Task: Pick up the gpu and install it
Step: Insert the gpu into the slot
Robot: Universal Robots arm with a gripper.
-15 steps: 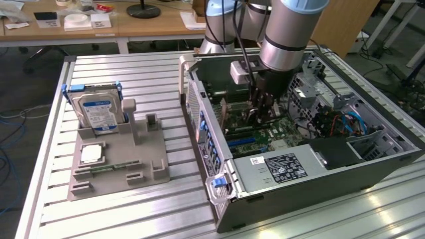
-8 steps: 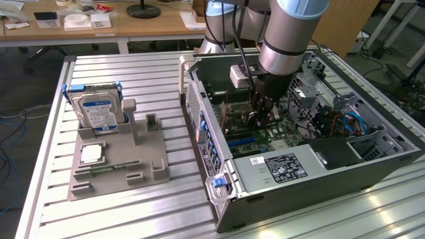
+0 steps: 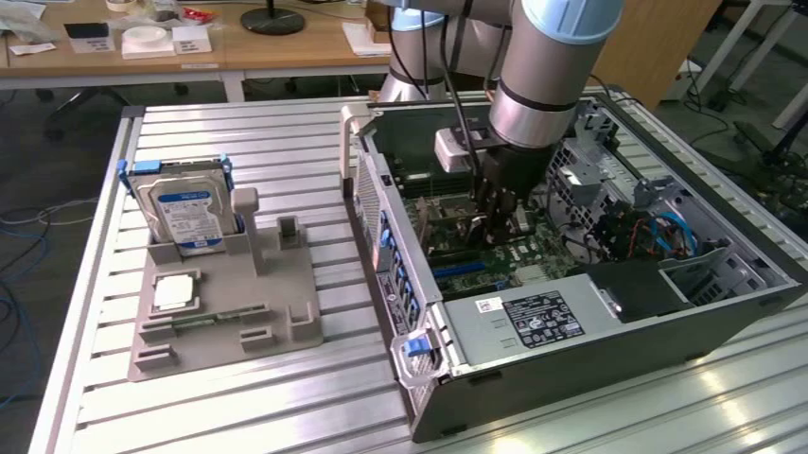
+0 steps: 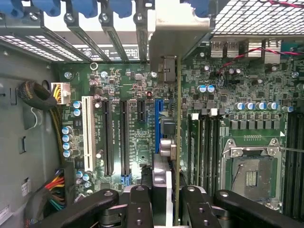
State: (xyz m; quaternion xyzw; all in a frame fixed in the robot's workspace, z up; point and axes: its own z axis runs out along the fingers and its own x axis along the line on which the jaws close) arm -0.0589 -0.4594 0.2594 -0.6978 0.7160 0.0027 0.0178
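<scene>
On the exterior view's left, a grey holder tray sits on the slatted metal table; its far slot holds a hard drive with a blue-and-white label, standing upright, and a nearer recess holds a small pale square part, while a long slot nearer the front holds a thin green memory stick. To the right lies an open computer case with its side off, showing the green motherboard inside, a silver power supply with a black label at the near end, and blue cables in the bay on the far right. The arm reaches down into the case, and its gripper is clamped on the gpu, which it holds edge-on and upright over the motherboard. In the wrist view the card stands just beside the blue expansion slot, its silver bracket up against the case's rear slot openings. Whether the card is seated in the slot cannot be told. An empty processor socket lies further right.
</scene>
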